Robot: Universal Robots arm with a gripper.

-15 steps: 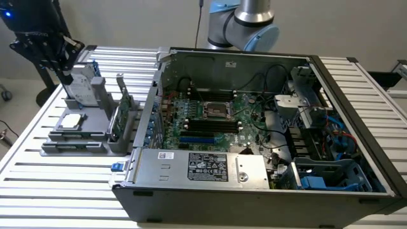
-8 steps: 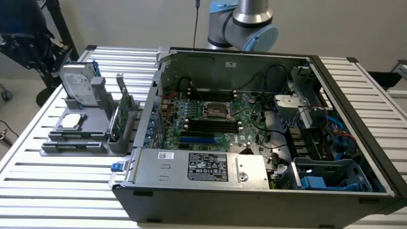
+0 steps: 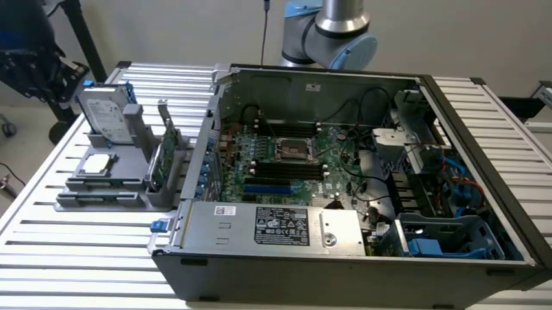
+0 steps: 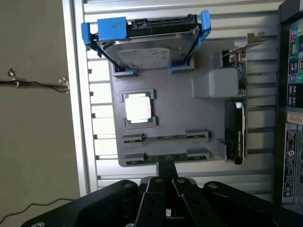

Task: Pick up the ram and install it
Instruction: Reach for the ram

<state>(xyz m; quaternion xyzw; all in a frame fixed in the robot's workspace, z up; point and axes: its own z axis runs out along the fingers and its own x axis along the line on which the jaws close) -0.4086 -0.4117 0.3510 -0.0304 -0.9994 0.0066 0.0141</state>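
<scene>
Slatted table (image 3: 86, 239): ram (image 4: 164, 138) edge-up along holder (image 4: 180, 111)

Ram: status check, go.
Gripper shut, holding nothing. Long thin green ram stick seated in grey plastic holder, not picked. Nothing covering it.

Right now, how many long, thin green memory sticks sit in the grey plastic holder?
2. Both stand edge-up in parallel slots of the grey plastic holder: the first memory stick beside the square silver processor, the second memory stick along the holder's outer edge. None seems hidden.
</scene>
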